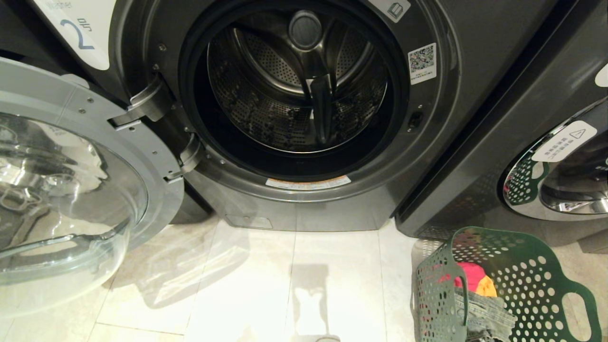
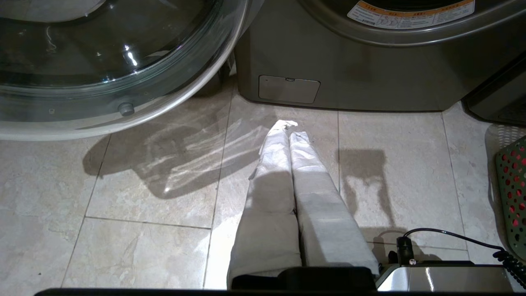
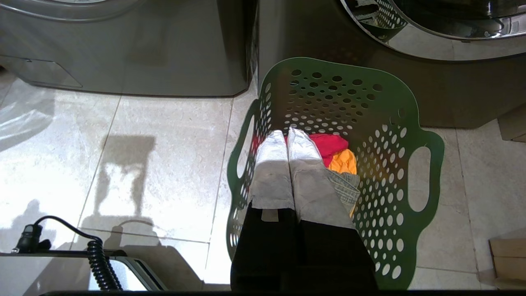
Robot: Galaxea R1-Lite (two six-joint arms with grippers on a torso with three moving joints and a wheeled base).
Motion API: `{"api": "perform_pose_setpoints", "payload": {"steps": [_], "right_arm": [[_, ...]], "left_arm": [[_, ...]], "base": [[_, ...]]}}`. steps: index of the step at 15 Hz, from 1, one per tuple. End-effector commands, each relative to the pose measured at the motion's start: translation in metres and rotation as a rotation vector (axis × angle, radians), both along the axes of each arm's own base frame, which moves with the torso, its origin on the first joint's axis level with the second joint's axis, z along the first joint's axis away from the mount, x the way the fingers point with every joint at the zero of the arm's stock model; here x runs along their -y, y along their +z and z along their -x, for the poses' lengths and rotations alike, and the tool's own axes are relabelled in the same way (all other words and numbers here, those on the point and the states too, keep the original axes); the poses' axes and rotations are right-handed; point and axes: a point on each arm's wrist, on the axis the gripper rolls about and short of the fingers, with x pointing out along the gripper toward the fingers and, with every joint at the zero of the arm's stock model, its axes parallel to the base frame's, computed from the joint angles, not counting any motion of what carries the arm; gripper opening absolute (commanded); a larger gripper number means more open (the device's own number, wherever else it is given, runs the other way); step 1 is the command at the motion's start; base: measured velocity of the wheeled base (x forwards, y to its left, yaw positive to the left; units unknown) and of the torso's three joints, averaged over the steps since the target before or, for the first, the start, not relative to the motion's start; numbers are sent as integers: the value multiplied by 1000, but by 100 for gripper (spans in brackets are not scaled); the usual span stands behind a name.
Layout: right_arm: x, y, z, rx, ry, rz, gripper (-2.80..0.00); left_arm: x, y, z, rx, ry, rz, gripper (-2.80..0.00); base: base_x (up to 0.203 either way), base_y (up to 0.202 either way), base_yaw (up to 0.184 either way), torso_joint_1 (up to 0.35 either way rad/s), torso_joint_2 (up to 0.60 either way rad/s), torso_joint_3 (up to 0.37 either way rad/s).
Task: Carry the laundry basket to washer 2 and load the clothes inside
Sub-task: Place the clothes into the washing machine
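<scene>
Washer 2: the dark grey front-load machine with a white label bearing a blue numeral 2 (image 1: 266, 118) stands straight ahead in the head view, its perforated steel drum (image 1: 297, 90) in full view and holding no laundry that can be seen.
Door: the round, chrome-rimmed glass door (image 1: 71, 190) hangs swung wide on its hinge to the left of the opening, above the pale tiled floor (image 1: 237, 285).
Laundry basket: the dark green plastic basket with round perforations and oval cut-out handles (image 1: 522, 280) sits on the tiles to the right of washer 2, just in front of the neighbouring dark grey machine (image 1: 546, 142).
Clothes: a small heap of red, orange-yellow and faded grey-blue denim garments (image 1: 477, 294) lies inside the basket.
Left gripper: the cloth-wrapped left gripper (image 2: 287, 125) hangs over bare tiles in front of the washer's base, its fingers (image 2: 271, 164) pressed together with nothing between them.
Right gripper: the cloth-wrapped right gripper (image 3: 286, 133) hangs above the basket's opening, over the heap, its fingers (image 3: 306, 164) closed against each other and holding nothing.
</scene>
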Motion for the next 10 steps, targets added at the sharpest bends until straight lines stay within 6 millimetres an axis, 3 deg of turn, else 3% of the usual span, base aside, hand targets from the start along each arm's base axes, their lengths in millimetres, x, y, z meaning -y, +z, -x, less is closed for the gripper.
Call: {"api": "perform_pose_setpoints", "payload": {"steps": [1,10], "right_arm": [[0,0,0,0,0,0,-280],[0,0,0,1,-1,1,-280]], "left_arm": [[0,-3,-1,-8,0,1,-280],[0,-3,-1,-8,0,1,-280]], "base": [[0,0,0,0,0,0],[0,0,0,0,0,0]]}}
